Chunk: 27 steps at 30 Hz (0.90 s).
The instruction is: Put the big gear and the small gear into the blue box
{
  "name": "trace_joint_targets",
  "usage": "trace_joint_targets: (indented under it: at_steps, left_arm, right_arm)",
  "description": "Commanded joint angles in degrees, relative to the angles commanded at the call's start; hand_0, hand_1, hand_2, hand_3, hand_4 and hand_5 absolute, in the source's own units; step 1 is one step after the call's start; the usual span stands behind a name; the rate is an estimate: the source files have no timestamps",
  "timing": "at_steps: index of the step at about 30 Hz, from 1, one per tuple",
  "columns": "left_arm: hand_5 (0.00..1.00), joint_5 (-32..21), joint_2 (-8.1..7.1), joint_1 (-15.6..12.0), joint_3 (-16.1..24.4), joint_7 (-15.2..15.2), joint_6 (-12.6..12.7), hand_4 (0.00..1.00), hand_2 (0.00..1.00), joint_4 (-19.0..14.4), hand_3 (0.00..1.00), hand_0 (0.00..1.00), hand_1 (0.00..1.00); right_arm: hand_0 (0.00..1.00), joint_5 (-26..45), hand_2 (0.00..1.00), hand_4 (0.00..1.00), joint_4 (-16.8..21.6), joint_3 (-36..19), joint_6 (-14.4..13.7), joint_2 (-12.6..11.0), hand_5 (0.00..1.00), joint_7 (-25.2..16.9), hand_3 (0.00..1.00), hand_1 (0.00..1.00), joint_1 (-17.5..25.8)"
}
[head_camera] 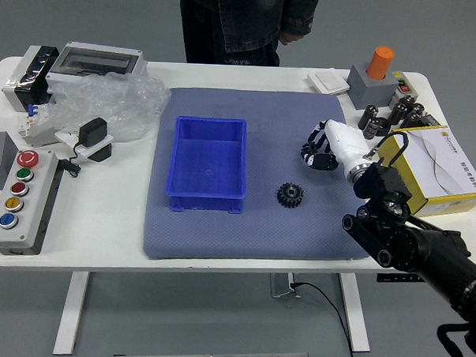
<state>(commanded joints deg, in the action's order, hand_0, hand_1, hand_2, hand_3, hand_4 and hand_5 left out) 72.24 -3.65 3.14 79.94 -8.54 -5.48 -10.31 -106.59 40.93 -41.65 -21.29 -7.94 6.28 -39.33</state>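
Observation:
The blue box (206, 197) stands on the grey-blue mat, left of its middle, and its inside shows bare blue. One black toothed gear (290, 195) lies flat on the mat to the right of the box; with no second gear plainly visible, I cannot tell if it is the big or the small one. My right hand (319, 157), white and black, hangs over the mat's right part, beyond that gear and apart from it. Dark parts blend together at its front, so whether it holds something is unclear. My left arm is out of view.
A yellow and white carton (444, 168) is close beside my right hand. Black cylinders (398, 113) and a grey block with an orange cylinder (380, 63) stand farther back. Plastic wrap (119, 106) and a button panel (19, 208) lie left. A person stands beyond the table, hands off it.

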Motion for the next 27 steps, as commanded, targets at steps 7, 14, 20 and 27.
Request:
trace_joint_targets:
  at_steps: [7,14,20,27]
  left_arm:
    - [0.023,0.03,-0.02,0.00,0.19,0.04,-0.02,0.439,0.702,0.00,0.698,0.731,0.679]
    - [0.013,0.07,-0.09,-0.01,0.40,0.04,-0.02,0.432,0.699,0.00,0.698,0.730,0.679]
    - [0.009,0.19,-0.14,-0.02,0.60,0.04,-0.05,0.431,0.700,0.00,0.699,0.730,0.680]
    - [0.006,0.31,-0.29,-0.09,0.88,0.02,-0.07,0.430,0.699,0.00,0.697,0.730,0.679]
  right_arm:
    - [0.589,-1.67,0.389,0.678,5.36,-1.24,-0.54,-0.63,0.142,0.97,0.478,0.382,-0.06]
    - [0.586,-2.87,0.391,0.677,11.80,-1.72,-0.81,-1.06,0.139,1.89,0.477,0.383,-0.08]
    - [0.585,-3.63,0.391,0.677,16.63,-1.07,-0.84,-0.63,0.138,2.63,0.479,0.384,0.00]
    - [0.584,-3.76,0.392,0.676,20.77,0.33,-0.96,1.19,0.136,3.11,0.479,0.384,0.65]
